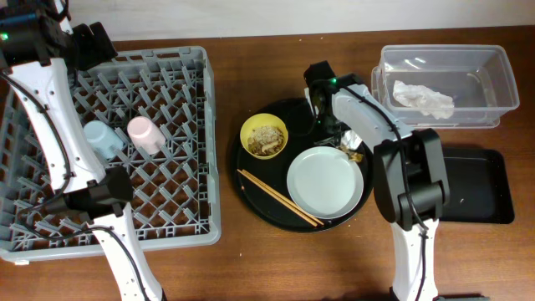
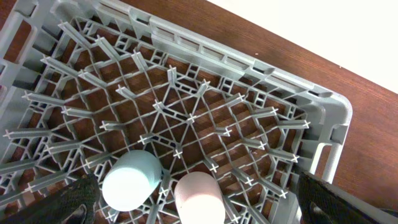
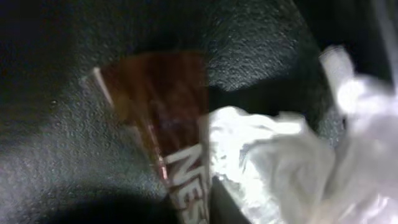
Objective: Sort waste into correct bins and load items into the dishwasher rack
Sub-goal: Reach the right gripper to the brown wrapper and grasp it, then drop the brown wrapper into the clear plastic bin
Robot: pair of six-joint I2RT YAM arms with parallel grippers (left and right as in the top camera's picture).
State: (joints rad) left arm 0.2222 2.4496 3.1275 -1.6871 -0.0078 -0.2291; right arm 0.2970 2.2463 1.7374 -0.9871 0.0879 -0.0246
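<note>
The brown wrapper (image 3: 155, 118), seen on the round black tray (image 1: 255, 201) near the middle of the bench (image 1: 267, 267), is judged light and crinkly, probably best pinched along a flat edge; the right gripper's (image 1: 328, 124) hold cannot be told.

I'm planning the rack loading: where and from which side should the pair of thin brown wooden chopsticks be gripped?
From straight above, pincer closing across the upper-left half of the pair of thin brown wooden chopsticks: they lie flat on the large round black tray, their other end beside the pale grey round plate.
</note>
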